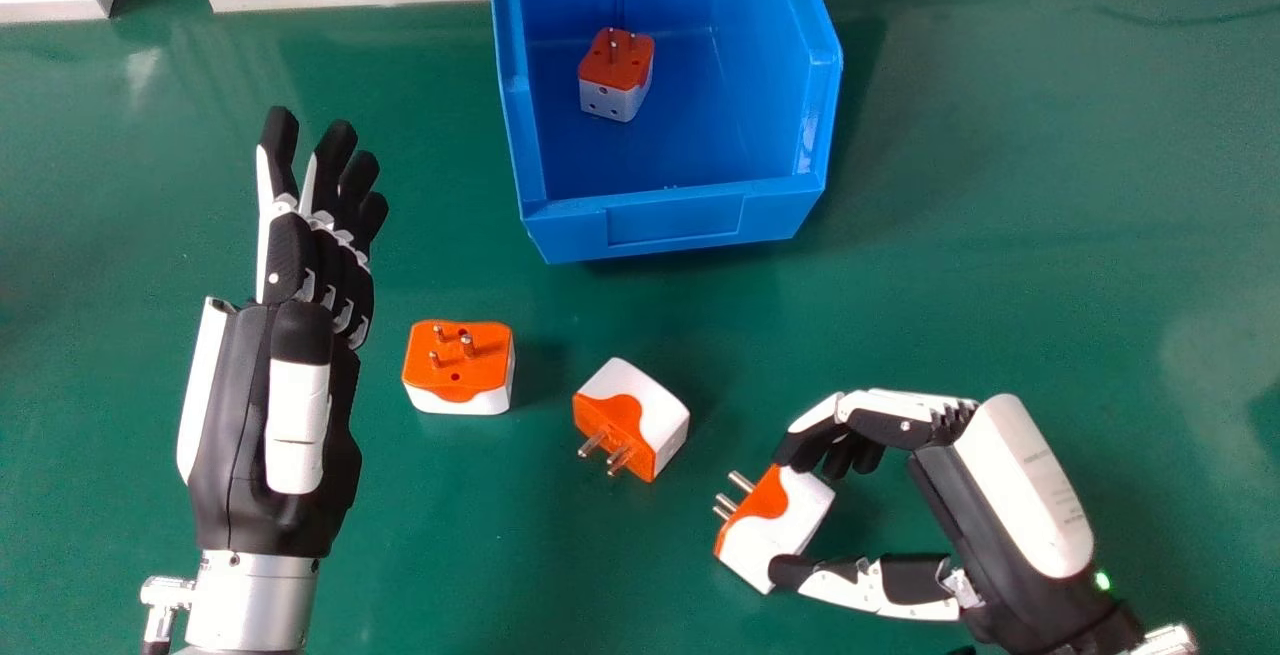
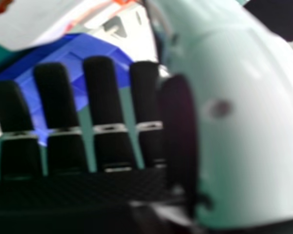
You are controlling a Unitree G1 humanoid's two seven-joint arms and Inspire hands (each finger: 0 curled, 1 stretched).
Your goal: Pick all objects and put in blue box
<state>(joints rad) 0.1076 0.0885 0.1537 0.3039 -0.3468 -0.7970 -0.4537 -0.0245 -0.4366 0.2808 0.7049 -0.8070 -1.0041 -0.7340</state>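
At your far left, the left robot hand (image 1: 320,260) is released, its fingers reaching straight ahead over the green desk (image 1: 440,535). Just right of it sits your left plug adapter (image 1: 459,365), orange face and pins up, white body below. Farther right of that hand comes your middle plug adapter (image 1: 655,420), between the two robot hands and lying so its pins point back toward you. Beyond it and ahead of both hands is the blue box (image 1: 675,220), its open top showing you a boxed plug adapter (image 1: 616,75) on the floor inside, pins up and nearer the box's left wall.

Next along is your right plug adapter (image 1: 785,520), tilted on the desk with its orange face and pins turned away from the palm of the right robot hand (image 1: 1020,485). That hand is grasping it: you can see the curved fingertips touching the far end and the thumb touching the near end. In the right hand view you get its dark fingers (image 2: 102,92) with the blue box beyond them
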